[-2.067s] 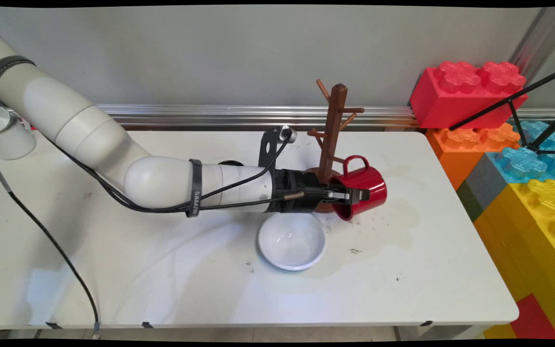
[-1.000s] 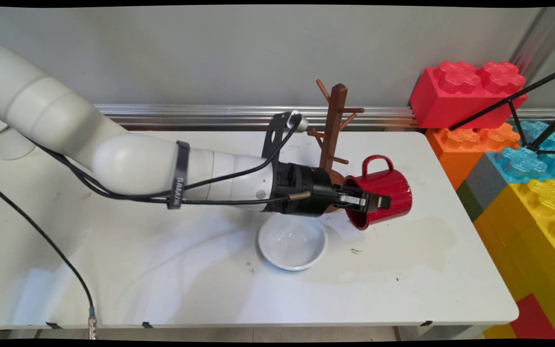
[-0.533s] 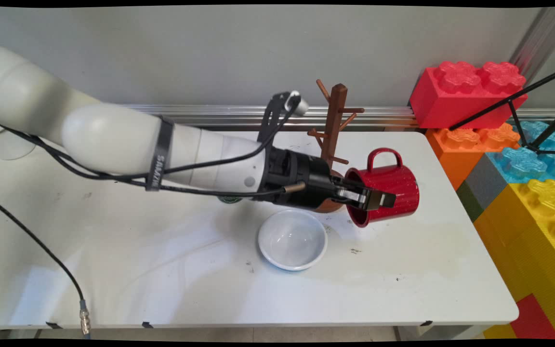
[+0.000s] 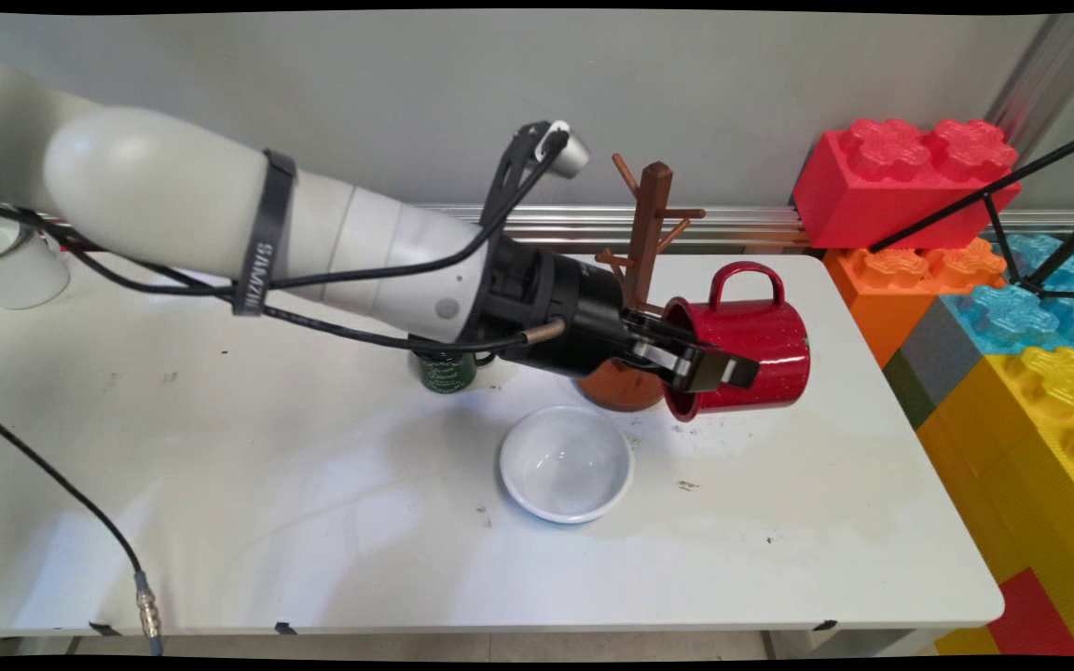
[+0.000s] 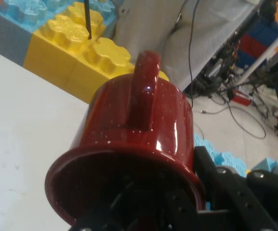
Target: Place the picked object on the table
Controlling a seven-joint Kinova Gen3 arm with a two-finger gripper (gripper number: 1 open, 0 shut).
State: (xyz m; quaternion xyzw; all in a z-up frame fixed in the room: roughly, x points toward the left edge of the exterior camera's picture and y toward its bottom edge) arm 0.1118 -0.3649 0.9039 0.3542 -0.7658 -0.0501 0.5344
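While the arm reaches in from the left, the gripper [image 4: 700, 365] is clamped on the rim wall of a red speckled mug [image 4: 747, 349], one finger inside the mouth and one outside. The mug is lifted clear of the counter [image 4: 313, 503], lying on its side with the mouth toward the arm and the handle [image 4: 745, 276] pointing up. It hangs just right of the wooden mug tree [image 4: 647, 252], above the far right part of the counter; whether it touches a peg, I cannot tell.

Hand view: same mug [image 5: 134, 163] fills the frame, handle [image 5: 145, 89] on top, glossy enamel-like finish.

Handling judgement: rigid, thin-walled, probably light; the glaze looks slick, so a rim pinch could let it swivel (the handle loop is the other obvious hold). Chipping seems likelier than breaking.

Nearby: white bowl [image 4: 566, 463] sits near-left of the mug, empty. A small dark green mug [image 4: 447, 371] stands left of the tree's round base [image 4: 619, 387]. Large toy bricks [image 4: 1012, 308] are stacked off the right edge.
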